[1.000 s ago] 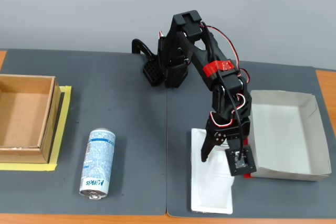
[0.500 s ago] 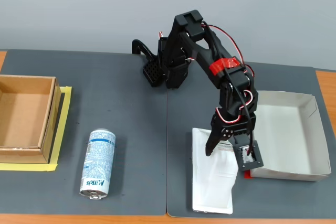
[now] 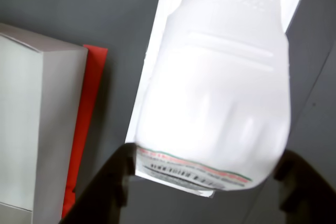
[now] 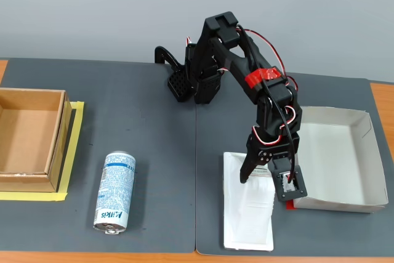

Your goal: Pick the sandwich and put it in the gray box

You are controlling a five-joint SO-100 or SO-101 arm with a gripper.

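The sandwich (image 4: pixel 249 217) is a white wedge-shaped plastic package lying flat on the dark mat, just left of the gray box (image 4: pixel 335 200). In the wrist view the sandwich (image 3: pixel 220 87) fills the middle, with its printed label at the near end. My gripper (image 4: pixel 268 186) is open and low over the package's far end. Its two black fingers stand on either side of the label end in the wrist view (image 3: pixel 205 163). I cannot tell whether they touch it. The gray box's wall (image 3: pixel 47 129) shows at the left of the wrist view.
A brown cardboard box (image 4: pixel 31 140) on yellow tape (image 4: pixel 77 152) stands at the left edge in the fixed view. A blue-white drink can (image 4: pixel 115 192) lies on the mat beside it. Red tape (image 3: pixel 84 129) runs along the gray box's base. The arm's base (image 4: pixel 191 78) is at the back.
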